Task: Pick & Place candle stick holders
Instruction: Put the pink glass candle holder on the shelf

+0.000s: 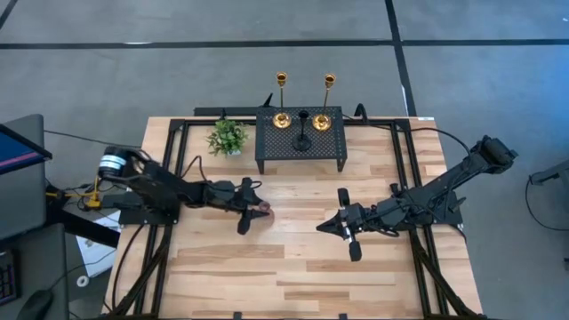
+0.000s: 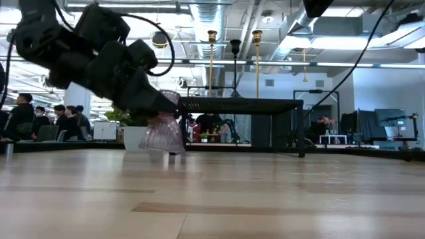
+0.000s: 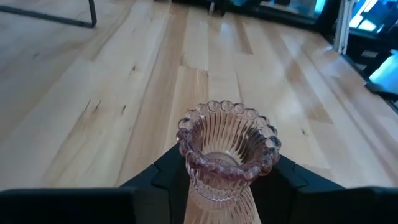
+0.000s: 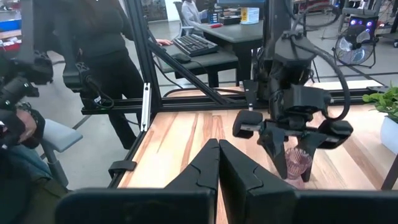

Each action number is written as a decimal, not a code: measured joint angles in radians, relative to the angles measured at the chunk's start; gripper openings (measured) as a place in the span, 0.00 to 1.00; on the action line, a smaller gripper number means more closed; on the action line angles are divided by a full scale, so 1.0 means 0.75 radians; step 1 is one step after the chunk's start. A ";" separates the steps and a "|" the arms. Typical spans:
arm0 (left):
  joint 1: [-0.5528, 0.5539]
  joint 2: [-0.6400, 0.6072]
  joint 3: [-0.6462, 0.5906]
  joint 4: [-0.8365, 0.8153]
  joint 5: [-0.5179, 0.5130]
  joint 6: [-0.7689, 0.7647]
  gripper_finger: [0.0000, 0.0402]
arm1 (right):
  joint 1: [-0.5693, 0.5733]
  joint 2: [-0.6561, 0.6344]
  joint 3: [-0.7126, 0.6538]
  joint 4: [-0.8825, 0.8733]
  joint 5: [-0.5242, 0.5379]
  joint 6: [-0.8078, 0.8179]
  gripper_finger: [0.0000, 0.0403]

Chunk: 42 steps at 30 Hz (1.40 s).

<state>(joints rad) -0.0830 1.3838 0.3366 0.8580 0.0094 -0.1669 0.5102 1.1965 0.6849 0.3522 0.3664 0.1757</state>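
A pink ribbed glass candle holder [image 3: 227, 152] is held upright just above the wooden table [image 1: 293, 267], its open beaded rim facing up and its long axis vertical. The left gripper [image 1: 252, 206] pinches it between two dark fingers [image 3: 155, 180], at its narrow waist just below the cup. It is left of the table's centre, in front of the black mesh stand [image 1: 300, 138] and well apart from it.

The glass is see-through with fine vertical ribs, a flared cup with small beads around the lip, and a skirt that widens at the base [image 2: 164, 135].

On the mesh stand at the back of the table stand two tall gold candle holders [image 1: 282, 100] and [image 1: 327, 100], both upright with thin stems and round bases. A shorter black candle holder [image 1: 303, 132] stands between them. A small green potted plant [image 1: 228, 137] sits on the table just beside the stand's left end.

The right gripper [image 1: 349, 224] is held high over the table right of centre, its fingers [image 4: 205, 168] pressed together and holding nothing. The bare wood between the two grippers has nothing on it. People sit at desks in the room beyond the table.
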 joint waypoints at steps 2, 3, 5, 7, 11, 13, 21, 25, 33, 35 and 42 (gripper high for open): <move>0.000 -0.077 0.045 -0.156 -0.001 0.000 0.33 | 0.000 0.000 0.000 -0.003 0.000 0.000 0.00; 0.000 -0.117 0.069 -0.225 -0.002 0.002 0.33 | 0.000 0.000 0.000 -0.007 0.000 0.000 0.00; 0.000 -0.190 0.132 -0.357 -0.013 0.012 0.33 | 0.000 0.000 0.000 -0.013 0.000 0.000 0.00; 0.000 -0.248 0.191 -0.453 -0.019 0.047 0.33 | 0.000 0.000 0.000 -0.017 -0.001 0.000 0.00; 0.017 -0.353 0.300 -0.559 -0.040 0.117 0.33 | 0.000 0.001 0.000 -0.023 -0.001 0.001 0.00; 0.041 -0.396 0.358 -0.619 -0.064 0.157 0.33 | 0.000 0.001 0.000 -0.024 -0.001 0.001 0.00; 0.199 -0.439 0.566 -0.872 -0.122 0.192 0.33 | 0.001 0.001 0.000 -0.041 -0.003 0.001 0.00; 0.291 -0.428 0.628 -0.880 -0.122 0.215 0.33 | 0.001 0.001 0.000 -0.041 -0.003 0.001 0.00; 0.508 -0.419 0.678 -0.871 -0.117 0.140 0.33 | 0.001 0.001 0.000 -0.068 -0.008 0.001 0.00; 0.552 -0.401 0.679 -0.873 -0.103 0.115 0.33 | 0.001 0.001 0.000 -0.078 -0.009 -0.003 0.00; 0.629 -0.241 0.755 -0.856 -0.041 0.096 0.33 | 0.001 0.001 0.000 -0.092 -0.009 -0.022 0.00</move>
<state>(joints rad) 0.3890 1.2028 0.9032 0.2159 -0.0216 -0.0952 0.5106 1.1969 0.6849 0.2830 0.3599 0.1589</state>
